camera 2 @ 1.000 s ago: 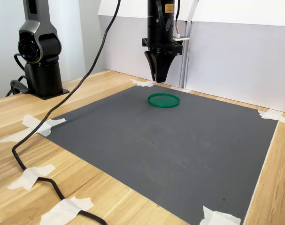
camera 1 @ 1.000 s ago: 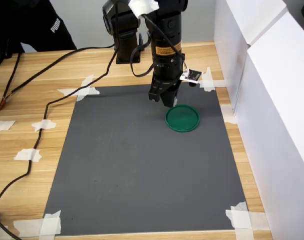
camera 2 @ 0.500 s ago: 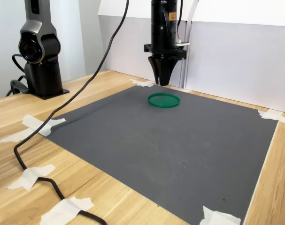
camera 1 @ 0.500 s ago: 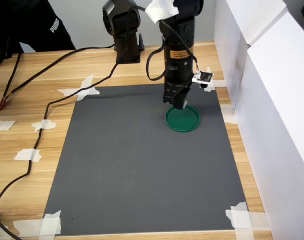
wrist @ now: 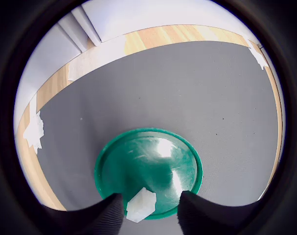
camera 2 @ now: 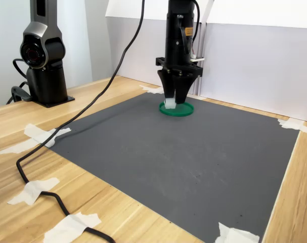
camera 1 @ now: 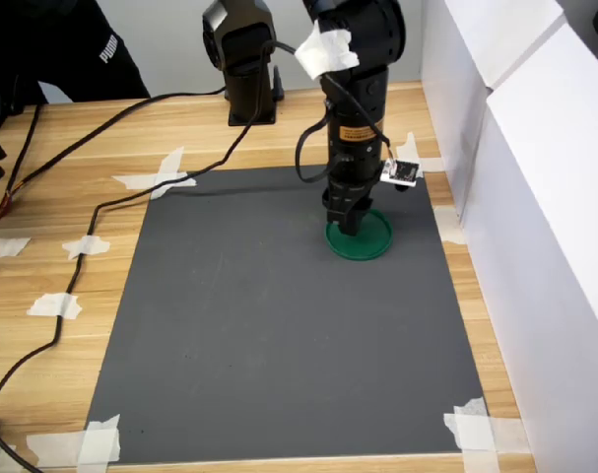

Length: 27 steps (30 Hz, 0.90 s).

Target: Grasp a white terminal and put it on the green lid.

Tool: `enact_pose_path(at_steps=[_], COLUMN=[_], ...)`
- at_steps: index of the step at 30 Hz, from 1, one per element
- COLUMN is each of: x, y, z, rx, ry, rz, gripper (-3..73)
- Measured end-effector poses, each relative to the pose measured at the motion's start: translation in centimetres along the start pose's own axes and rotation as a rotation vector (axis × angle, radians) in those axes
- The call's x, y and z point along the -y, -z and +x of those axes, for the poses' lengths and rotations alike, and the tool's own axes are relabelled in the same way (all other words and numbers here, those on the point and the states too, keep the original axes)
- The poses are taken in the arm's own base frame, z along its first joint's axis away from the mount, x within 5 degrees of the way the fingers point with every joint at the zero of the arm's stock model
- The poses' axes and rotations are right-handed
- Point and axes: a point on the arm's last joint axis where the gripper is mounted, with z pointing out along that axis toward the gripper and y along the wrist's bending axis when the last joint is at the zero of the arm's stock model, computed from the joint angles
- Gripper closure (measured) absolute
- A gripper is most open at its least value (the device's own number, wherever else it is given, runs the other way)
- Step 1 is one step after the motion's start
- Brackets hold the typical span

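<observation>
Poised low over the green lid (camera 2: 176,109) on the dark mat (camera 1: 279,335), the gripper (camera 2: 172,105) has its fingers parted with the white terminal (wrist: 141,205) between them at the lid's edge, so delivery looks nearly done, only withdrawal remaining.

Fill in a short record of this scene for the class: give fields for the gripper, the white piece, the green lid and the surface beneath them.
gripper: pointing down over the lid, fingers apart
white piece: between the fingers, at the lid's edge; it is being released
green lid: flat on the mat
mat: dark grey, taped at the corners to a wooden table
</observation>
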Motion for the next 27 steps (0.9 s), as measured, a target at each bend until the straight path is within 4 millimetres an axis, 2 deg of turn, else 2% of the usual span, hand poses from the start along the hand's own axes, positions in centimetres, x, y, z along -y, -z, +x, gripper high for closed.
enact_pose_path(at_steps=[2,5,10,13,15,18,21,23,25,27], x=[0.0,0.0,0.3,0.8,1.1,1.8,2.5,2.9,2.9,2.7], y=[0.2,1.3,4.8,6.7,7.7,9.4,11.3,12.8,14.5,16.0], z=[0.0,0.0,0.5,1.1,1.8,3.1,4.5,5.5,6.4,7.3], rx=[0.006,0.034,0.128,0.183,0.215,0.255,0.309,0.351,0.400,0.446], ry=[-0.003,-0.012,-0.073,-0.153,-0.207,-0.284,-0.338,-0.376,-0.416,-0.458], rz=[0.005,0.028,0.108,0.158,0.187,0.236,0.307,0.362,0.419,0.464], gripper=[13.3,11.1,11.1,14.0,19.6,33.6,54.0,63.9,68.5,70.0])
